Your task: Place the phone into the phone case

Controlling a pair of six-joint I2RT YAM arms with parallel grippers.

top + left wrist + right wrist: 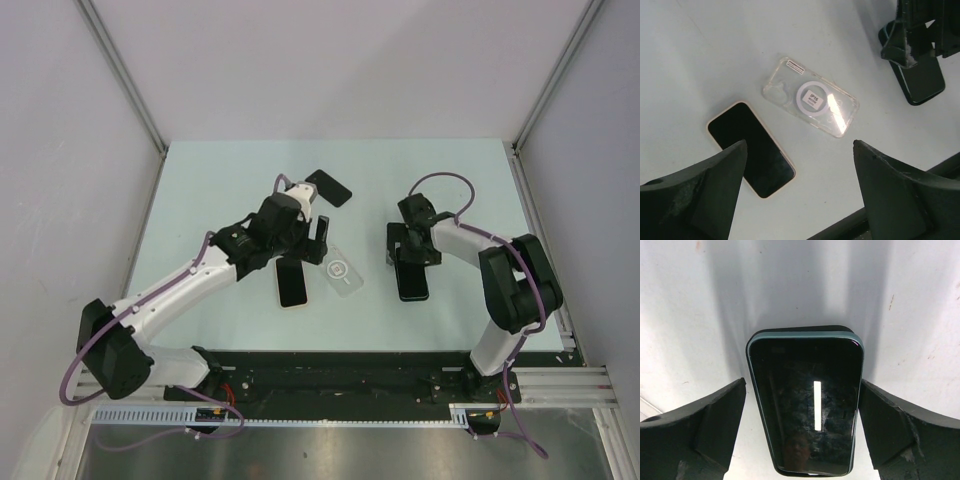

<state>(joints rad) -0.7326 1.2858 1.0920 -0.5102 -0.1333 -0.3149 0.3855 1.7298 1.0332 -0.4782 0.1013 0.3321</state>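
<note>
A clear phone case (811, 98) with a white ring lies flat on the pale table (715, 45). A phone with a beige rim (751, 149) lies screen up just left of it, apart from it. My left gripper (799, 145) hangs open above both and holds nothing. In the top view it (322, 238) sits just behind the case (340, 270) and the beige phone (292, 283). A dark phone with a teal rim (805, 405) lies on the table between the fingers of my open right gripper (802, 381), with a gap showing on the left side.
Another black phone (328, 187) lies at an angle further back, behind my left gripper. A black rail (380, 365) runs along the near table edge. Grey walls close off both sides and the back. My right arm (470, 245) reaches in from the right.
</note>
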